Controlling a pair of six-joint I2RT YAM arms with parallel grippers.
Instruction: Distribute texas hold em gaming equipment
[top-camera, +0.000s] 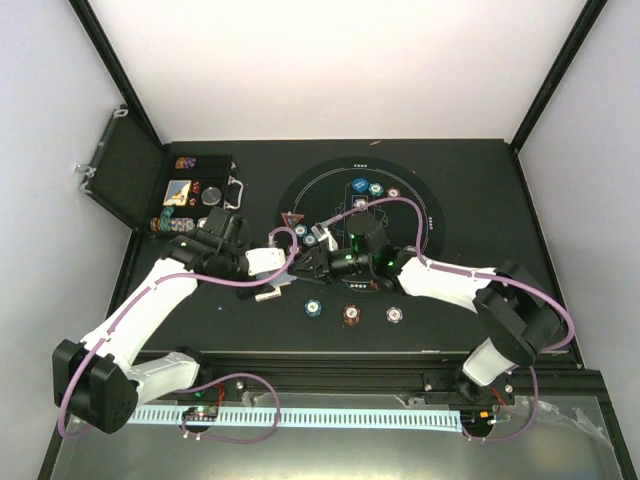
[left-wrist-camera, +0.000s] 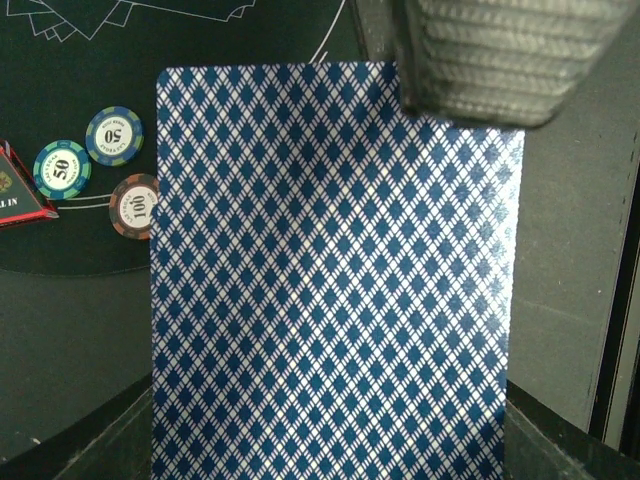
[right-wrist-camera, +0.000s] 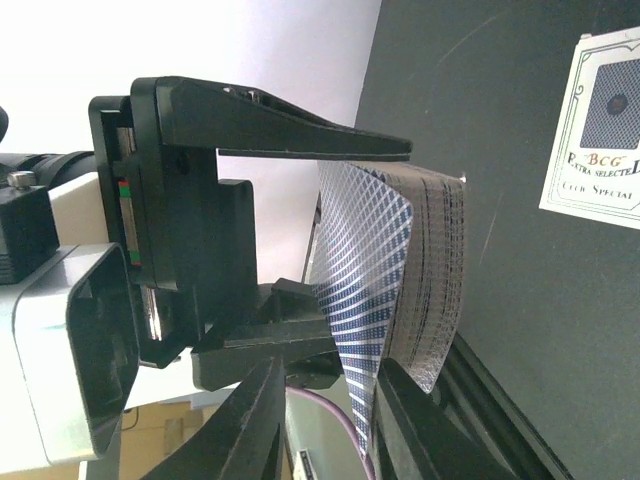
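My left gripper (top-camera: 288, 266) is shut on a deck of blue-diamond-backed cards (left-wrist-camera: 330, 300), which fills the left wrist view. My right gripper (right-wrist-camera: 330, 395) sits right against it over the near rim of the round mat (top-camera: 425, 215). Its fingers are apart on either side of the top card (right-wrist-camera: 365, 290), which bows away from the deck (right-wrist-camera: 435, 270). A ribbed grey pad (left-wrist-camera: 500, 60) overlaps the card's far corner. Teal (top-camera: 313, 307), red-brown (top-camera: 351, 315) and white (top-camera: 394, 314) chips lie near the front. A blue button (top-camera: 360, 186) lies on the mat.
The open black case (top-camera: 200, 195) with chips stands at the far left. Two "50" chips (left-wrist-camera: 62, 168) and a "100" chip (left-wrist-camera: 135, 205) lie beside a red triangle (left-wrist-camera: 20, 195). A white printed card box (right-wrist-camera: 600, 130) lies on the table. A small white piece (top-camera: 268, 293) lies below my left gripper.
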